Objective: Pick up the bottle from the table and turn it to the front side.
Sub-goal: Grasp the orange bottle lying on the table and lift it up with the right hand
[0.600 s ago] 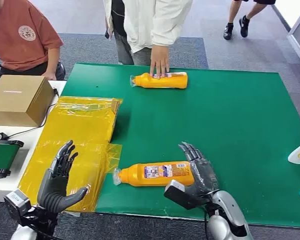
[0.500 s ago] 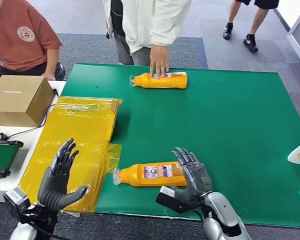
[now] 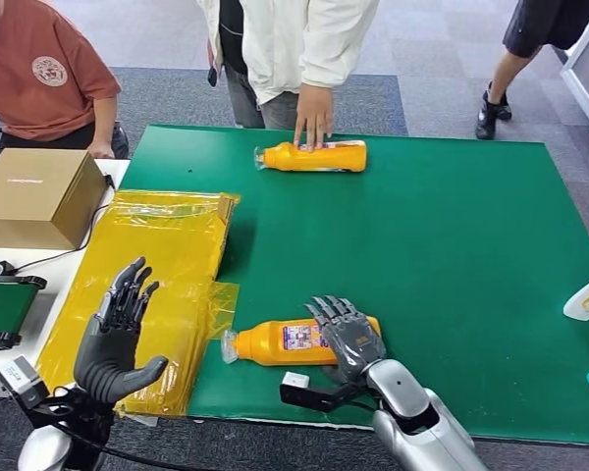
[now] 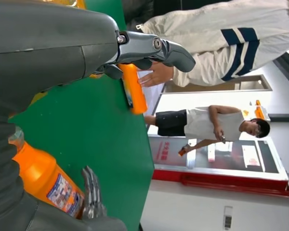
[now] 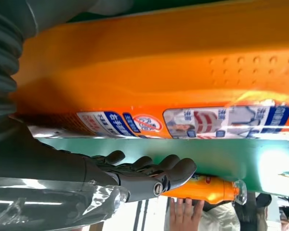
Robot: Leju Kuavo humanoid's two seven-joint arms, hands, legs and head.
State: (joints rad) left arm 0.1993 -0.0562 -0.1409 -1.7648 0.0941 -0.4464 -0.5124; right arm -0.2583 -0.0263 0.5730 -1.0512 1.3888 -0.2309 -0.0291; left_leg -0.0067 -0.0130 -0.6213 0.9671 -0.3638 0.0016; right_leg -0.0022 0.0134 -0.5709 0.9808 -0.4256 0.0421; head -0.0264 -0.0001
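Right hand lies over the bottle on the table, fingers spread, grip unclear; left hand hovers spread.

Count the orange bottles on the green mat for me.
2. One bottle lies on its side at the near edge, under the right robot hand. The other bottle lies at the far edge, under a person's hand.
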